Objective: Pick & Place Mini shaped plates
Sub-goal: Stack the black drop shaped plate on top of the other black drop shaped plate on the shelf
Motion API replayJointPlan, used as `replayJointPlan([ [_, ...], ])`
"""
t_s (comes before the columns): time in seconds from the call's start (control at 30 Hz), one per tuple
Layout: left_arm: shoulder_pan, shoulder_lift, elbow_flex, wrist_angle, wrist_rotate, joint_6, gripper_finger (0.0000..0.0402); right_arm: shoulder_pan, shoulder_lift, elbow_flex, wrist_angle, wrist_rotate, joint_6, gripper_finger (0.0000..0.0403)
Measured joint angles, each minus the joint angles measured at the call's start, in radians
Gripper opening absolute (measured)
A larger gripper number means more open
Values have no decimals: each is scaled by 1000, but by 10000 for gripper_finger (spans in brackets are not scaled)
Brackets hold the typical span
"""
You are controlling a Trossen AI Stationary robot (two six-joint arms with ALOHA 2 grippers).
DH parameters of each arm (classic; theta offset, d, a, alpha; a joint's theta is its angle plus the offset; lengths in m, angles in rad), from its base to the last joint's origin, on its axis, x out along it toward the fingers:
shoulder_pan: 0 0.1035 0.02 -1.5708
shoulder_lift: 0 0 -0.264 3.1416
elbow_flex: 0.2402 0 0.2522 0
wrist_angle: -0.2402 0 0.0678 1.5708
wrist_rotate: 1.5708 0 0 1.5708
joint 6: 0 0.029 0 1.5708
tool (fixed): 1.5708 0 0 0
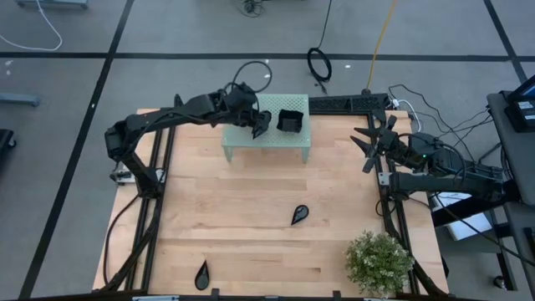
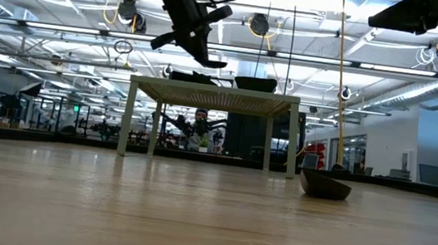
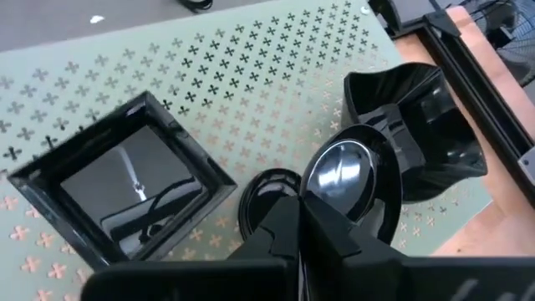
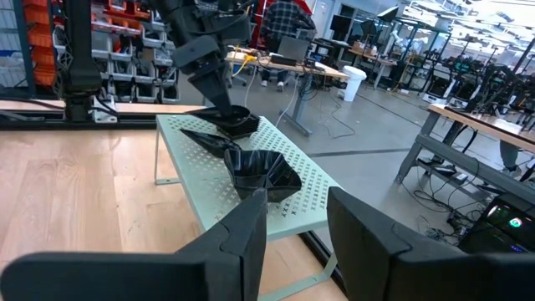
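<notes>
High view: my left gripper (image 1: 260, 124) was over the pale green perforated stand (image 1: 238, 140), fingers clamped on a glossy black round-ended mini plate (image 3: 347, 180).

I saw that plate hang above the stand top, between a glossy black square dish (image 3: 125, 188) and a glossy black wavy-edged dish (image 1: 290, 121) resting there. Two glossy black teardrop plates lay on the light wooden table (image 1: 251, 242), one mid-table (image 1: 299, 215), one by the near edge (image 1: 201, 273). My right gripper (image 1: 368, 142) waited at the right edge, fingers apart, holding nothing, beyond a small green potted plant (image 1: 380, 261).
</notes>
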Motion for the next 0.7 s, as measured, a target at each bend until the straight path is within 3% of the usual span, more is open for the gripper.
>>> replayJointPlan([
  [0.7,-25,71,0,-49,-19,-115,6,0,0,0,0,0,0,116],
])
